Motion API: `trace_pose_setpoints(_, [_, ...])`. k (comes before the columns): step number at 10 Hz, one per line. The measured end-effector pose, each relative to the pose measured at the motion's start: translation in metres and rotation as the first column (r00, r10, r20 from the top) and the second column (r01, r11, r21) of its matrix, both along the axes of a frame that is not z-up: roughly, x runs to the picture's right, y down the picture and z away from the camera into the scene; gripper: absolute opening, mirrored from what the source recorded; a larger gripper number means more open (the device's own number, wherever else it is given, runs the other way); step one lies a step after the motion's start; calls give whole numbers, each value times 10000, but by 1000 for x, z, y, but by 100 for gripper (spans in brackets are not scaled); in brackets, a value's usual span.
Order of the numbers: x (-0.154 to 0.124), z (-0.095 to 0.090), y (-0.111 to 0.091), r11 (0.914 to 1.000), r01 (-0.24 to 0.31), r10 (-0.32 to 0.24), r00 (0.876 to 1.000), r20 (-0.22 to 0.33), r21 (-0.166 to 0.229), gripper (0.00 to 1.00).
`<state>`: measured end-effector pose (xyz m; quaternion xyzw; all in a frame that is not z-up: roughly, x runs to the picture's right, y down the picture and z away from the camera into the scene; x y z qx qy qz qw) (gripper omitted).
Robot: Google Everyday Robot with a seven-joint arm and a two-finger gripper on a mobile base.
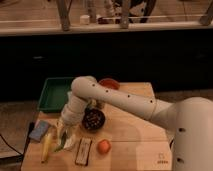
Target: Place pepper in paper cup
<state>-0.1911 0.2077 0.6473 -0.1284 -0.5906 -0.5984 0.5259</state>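
Observation:
My gripper (64,134) hangs at the front left of the wooden table (130,140), pointing down from the white arm. Right under it stands the pale paper cup (69,142). A small green pepper (59,146) shows at the cup's left edge, just below the gripper's tip. I cannot tell whether the pepper is held, lies inside the cup or lies beside it. The gripper hides part of the cup.
A yellow banana (46,148) lies left of the cup, with a blue sponge (39,131) behind it. A dark bowl (93,119) sits to the right, then an orange fruit (103,146) and a light tan flat bar (83,151) with dark edges. A green tray (54,93) and a red bowl (109,83) stand at the back.

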Motion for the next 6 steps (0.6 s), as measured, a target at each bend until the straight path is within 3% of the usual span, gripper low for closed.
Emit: trace_pose_setpoints(6, [-3,10,2,9996,-159,164,9997,193,-238,4])
